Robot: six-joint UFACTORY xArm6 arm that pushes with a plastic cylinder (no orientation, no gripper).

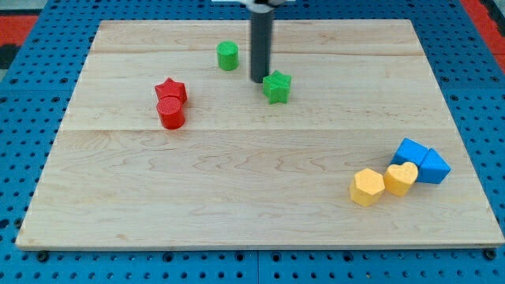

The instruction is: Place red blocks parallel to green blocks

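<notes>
Tip (260, 80) just left of green star block (277, 86), right of green cylinder block (227, 55). Red star block (170, 90) touching red cylinder block (170, 113). No fingers on rod.

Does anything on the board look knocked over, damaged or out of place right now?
Nothing stands out. All blocks sit flat on the wooden board: red star touching red cylinder, green cylinder apart from green star, blue and yellow blocks clustered at the view's lower right. My tip rests just left of the green star.

red star (170, 89) touching red cylinder (171, 113), green cylinder (227, 55), green star (277, 86)
</notes>
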